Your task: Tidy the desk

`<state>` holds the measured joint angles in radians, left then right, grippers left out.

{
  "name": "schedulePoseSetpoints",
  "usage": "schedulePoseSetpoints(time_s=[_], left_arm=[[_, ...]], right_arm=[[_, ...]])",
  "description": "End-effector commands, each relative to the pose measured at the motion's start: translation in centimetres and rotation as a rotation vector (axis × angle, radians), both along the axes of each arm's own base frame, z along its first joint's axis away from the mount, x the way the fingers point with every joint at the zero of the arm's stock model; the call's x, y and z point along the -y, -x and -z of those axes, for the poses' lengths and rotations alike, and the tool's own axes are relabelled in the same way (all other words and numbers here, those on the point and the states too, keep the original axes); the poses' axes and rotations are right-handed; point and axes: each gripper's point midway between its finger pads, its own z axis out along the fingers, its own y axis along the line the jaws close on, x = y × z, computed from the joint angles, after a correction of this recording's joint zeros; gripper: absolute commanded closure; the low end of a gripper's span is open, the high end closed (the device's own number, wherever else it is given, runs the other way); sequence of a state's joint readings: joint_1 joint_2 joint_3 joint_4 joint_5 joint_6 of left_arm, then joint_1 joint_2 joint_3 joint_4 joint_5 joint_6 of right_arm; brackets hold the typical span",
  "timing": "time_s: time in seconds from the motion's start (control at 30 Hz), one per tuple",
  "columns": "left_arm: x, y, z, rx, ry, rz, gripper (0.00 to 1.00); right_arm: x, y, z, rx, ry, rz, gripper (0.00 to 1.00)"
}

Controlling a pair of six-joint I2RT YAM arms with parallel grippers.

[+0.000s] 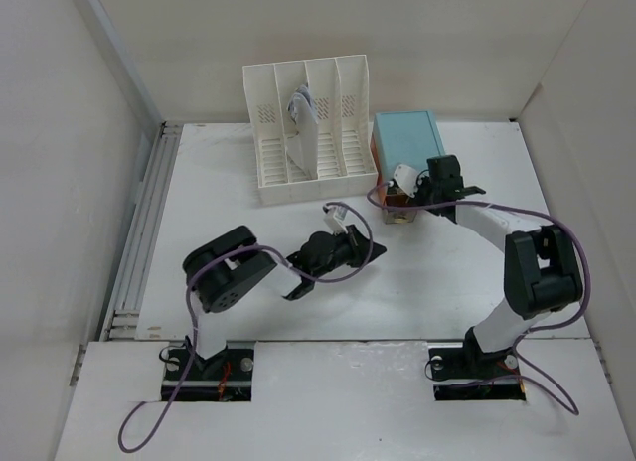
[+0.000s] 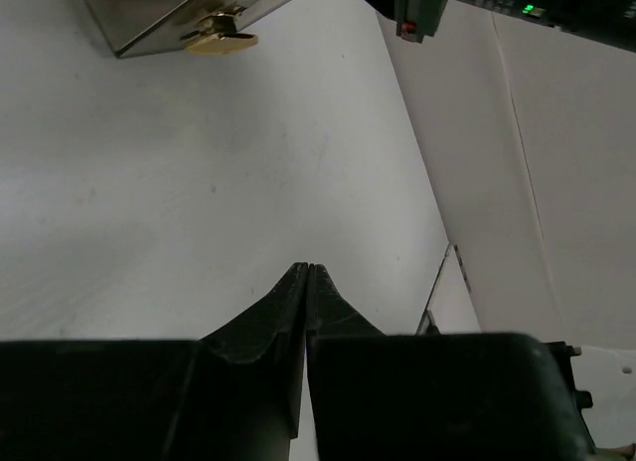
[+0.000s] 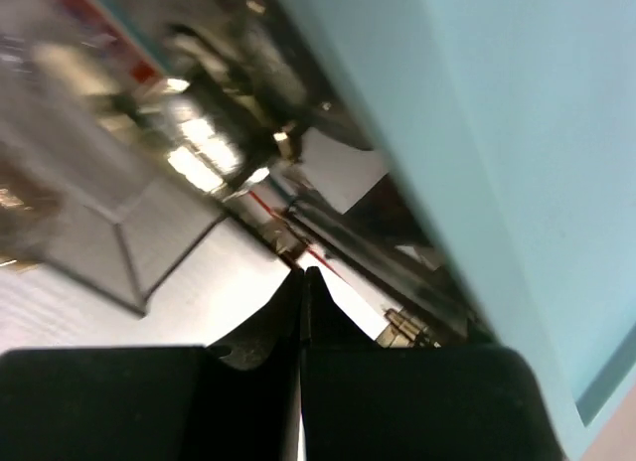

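Note:
The white desk [image 1: 248, 213] carries a teal-topped small drawer box [image 1: 407, 138] at the back right, with its drawer [image 1: 396, 201] pulled out in front. My right gripper [image 1: 415, 190] is shut, its tips at the open drawer. In the right wrist view the shut tips [image 3: 303, 272] sit just below the teal box [image 3: 517, 133], beside blurred shiny contents and a thin red wire. I cannot tell if they pinch anything. My left gripper [image 1: 376, 248] is shut and empty, low over the middle of the desk; in the left wrist view [image 2: 305, 268] it points toward the drawer front [image 2: 189, 14].
A white slotted file rack [image 1: 308, 128] stands at the back centre with a pale item [image 1: 303, 113] in one slot. Grey metal rails [image 1: 144, 223] run along the desk's left edge. White walls enclose the desk on three sides. A gold knob [image 2: 221, 41] shows on the drawer front.

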<state>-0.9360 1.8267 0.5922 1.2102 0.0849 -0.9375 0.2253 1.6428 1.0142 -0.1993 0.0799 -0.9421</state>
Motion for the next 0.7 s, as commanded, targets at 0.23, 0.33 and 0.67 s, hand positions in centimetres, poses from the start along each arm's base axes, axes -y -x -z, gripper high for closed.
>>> schedulePoseSetpoints(time_s=[0.23,0.33,0.67], left_arm=[[8.5,-5.8,-3.5,0.117,0.071,0.071,1.00],[9.4,-8.0,-2.4,0.094,0.017,0.036,1.00],[10.3,-11.1,2.6,-0.006,-0.208,-0.023,1.00]], right_arm=[[-6.7,5.4,-12.6,-0.018,-0.466,-0.347,0.76],[-7.4,6.9,-17.0,0.055,-0.512,-0.397,0.55],[-6.8,9.8,-26.4,0.307,-0.595,-0.377,0.48]])
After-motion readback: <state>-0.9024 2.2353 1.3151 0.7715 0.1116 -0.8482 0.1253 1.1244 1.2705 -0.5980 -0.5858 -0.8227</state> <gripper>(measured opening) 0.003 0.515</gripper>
